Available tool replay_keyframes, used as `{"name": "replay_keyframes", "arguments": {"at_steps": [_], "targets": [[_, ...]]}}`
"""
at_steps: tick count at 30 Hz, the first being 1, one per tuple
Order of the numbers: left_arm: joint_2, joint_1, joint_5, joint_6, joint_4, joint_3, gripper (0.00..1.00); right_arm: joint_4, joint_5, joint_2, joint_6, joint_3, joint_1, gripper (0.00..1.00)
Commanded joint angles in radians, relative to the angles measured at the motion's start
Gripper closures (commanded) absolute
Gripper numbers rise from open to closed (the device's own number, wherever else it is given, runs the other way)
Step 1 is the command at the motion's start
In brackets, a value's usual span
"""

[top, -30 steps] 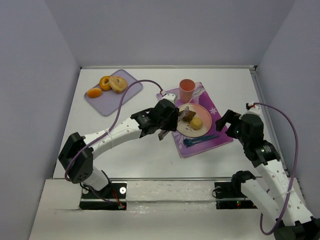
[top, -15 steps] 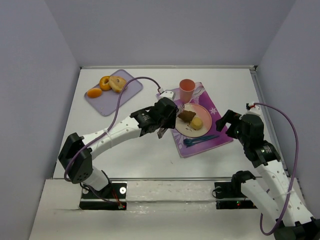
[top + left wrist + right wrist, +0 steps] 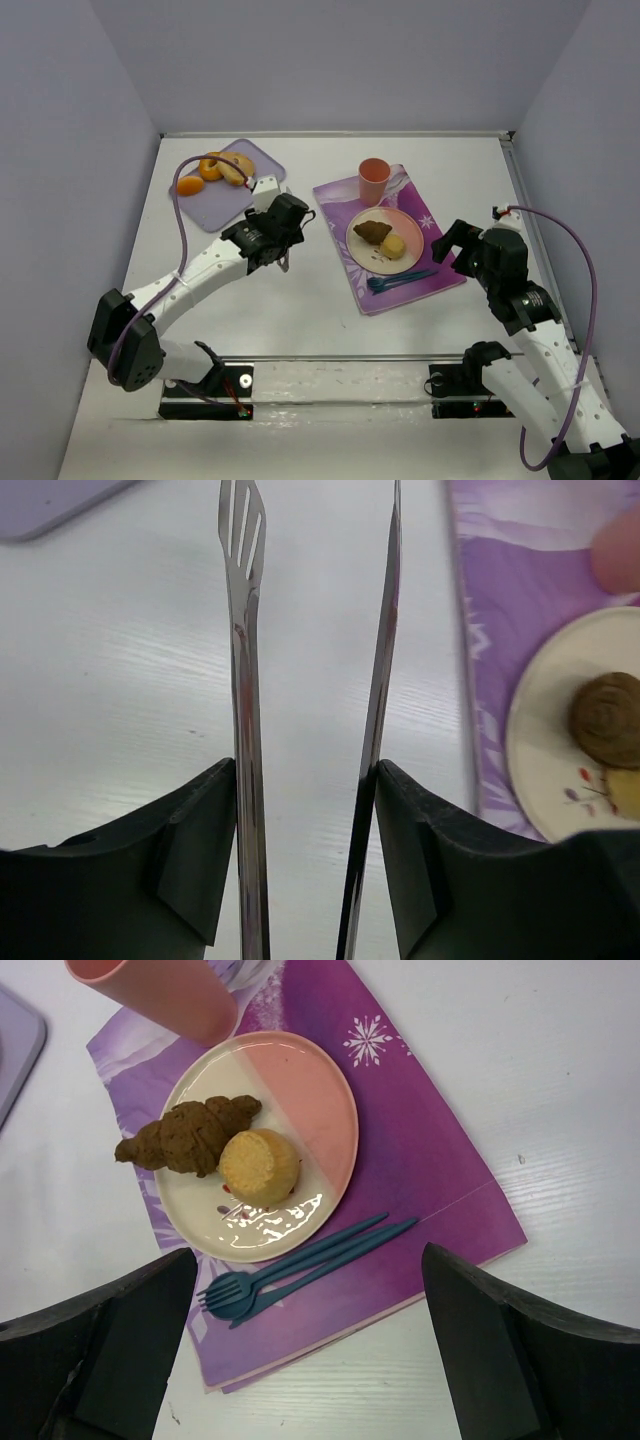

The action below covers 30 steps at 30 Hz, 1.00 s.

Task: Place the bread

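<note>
A brown croissant [image 3: 373,232] lies on the pink and cream plate [image 3: 412,222] beside a yellow muffin [image 3: 394,245]; both also show in the right wrist view, the croissant [image 3: 190,1135] touching the muffin [image 3: 258,1165]. My left gripper [image 3: 284,226] holds metal tongs [image 3: 243,630], whose arms stand apart and empty, over bare table left of the plate [image 3: 540,730]. My right gripper [image 3: 456,241] is open and empty, hovering right of the plate, above the blue fork and knife [image 3: 300,1257].
A purple placemat [image 3: 442,270] carries the plate, a pink cup [image 3: 373,181] and the blue cutlery [image 3: 400,280]. At the back left a lilac board [image 3: 222,205] holds a bagel [image 3: 236,168] and two orange pastries [image 3: 210,165]. Walls surround the table.
My left gripper has pulled the tongs off the plate and swung left toward the lilac board. The croissant stays on the plate. The right arm has not moved.
</note>
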State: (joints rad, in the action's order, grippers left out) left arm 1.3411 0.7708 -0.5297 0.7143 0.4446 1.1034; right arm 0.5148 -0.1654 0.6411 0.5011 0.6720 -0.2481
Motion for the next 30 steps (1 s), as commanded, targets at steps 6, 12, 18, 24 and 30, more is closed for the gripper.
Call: {"name": "replay_keyframes", "arguments": {"at_steps": [6, 12, 18, 24, 30], "targets": [[0.09, -0.074, -0.038, 0.08, -0.104, -0.206, 0.34, -0.042, -0.023, -0.014, -0.01, 0.003, -0.002, 0.0], [0.202, -0.074, -0.026, 0.097, -0.09, -0.183, 0.21, -0.039, -0.02, -0.015, -0.01, 0.003, -0.002, 0.0], [0.134, -0.074, -0.047, 0.111, 0.005, -0.152, 0.01, -0.038, -0.031, -0.017, -0.01, 0.008, -0.002, 0.0], [-0.151, -0.073, -0.069, 0.079, 0.054, -0.108, 0.01, -0.033, -0.063, -0.023, 0.004, 0.014, -0.002, 0.0], [-0.42, -0.073, -0.072, 0.05, -0.044, -0.175, 0.01, -0.033, -0.105, -0.055, 0.017, 0.023, -0.002, 0.0]]}}
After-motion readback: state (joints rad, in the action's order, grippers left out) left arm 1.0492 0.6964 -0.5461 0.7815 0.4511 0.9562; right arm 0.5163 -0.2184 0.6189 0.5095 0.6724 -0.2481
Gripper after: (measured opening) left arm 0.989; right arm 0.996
